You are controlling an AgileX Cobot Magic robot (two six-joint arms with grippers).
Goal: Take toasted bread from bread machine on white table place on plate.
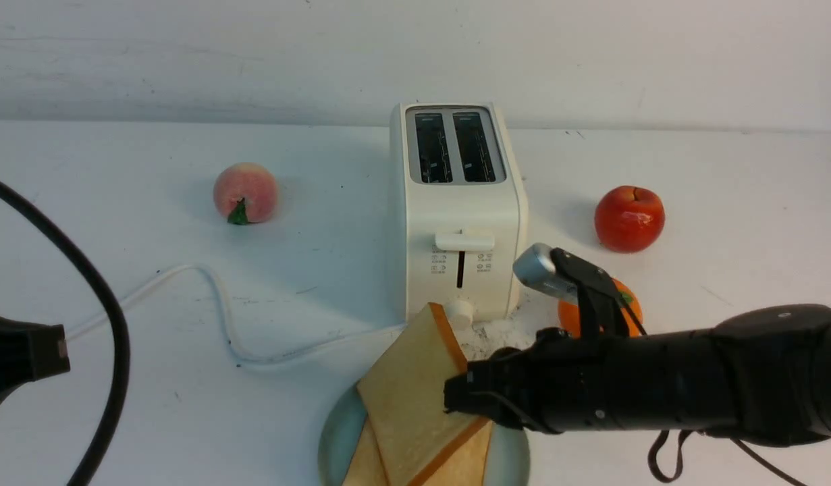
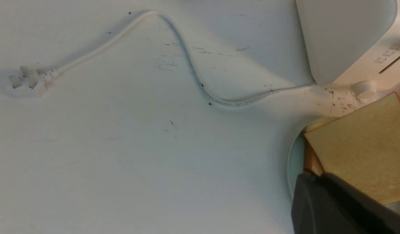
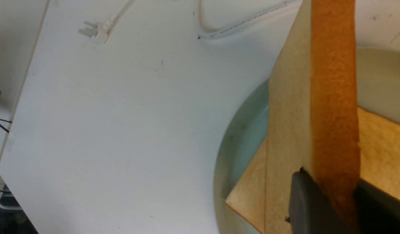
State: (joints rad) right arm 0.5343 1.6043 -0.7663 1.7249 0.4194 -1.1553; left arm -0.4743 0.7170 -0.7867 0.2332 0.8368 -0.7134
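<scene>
You are at the last step. Both slots of the toaster [image 1: 459, 223] stand empty, and both slices of toast are at the plate [image 1: 331, 445]. The plate sits at the middle of the bench's [image 1: 206, 405] near edge, just in front of the toaster. The first slice [image 3: 381, 152] lies flat on the plate. The second slice [image 1: 408, 378] is not yet down: it stands tilted over the plate with its upper corner raised toward the toaster's knob. Its lower part appears to rest on the flat slice.

Your right pincer [image 1: 456, 398] reaches in from the right-hand edge and grasps this second slice by its orange-brown crust. The right wrist view shows a dark finger [image 3: 303, 201] on either side of the crust, parted only by the thickness of the bread. Your left pincer [image 1: 47, 352] hangs by the left edge, well apart from the plate, clenched on nothing.

I judge the next move to be this: lower the wrist so the slice lies closer to flat, then part the fingers and let it settle on the slice beneath. If you let go too high, it could tip over the plate's rim toward the near edge or knock the toaster's knob. Then draw the arm back toward the right edge, minding the orange [image 1: 567, 317] just behind it.
</scene>
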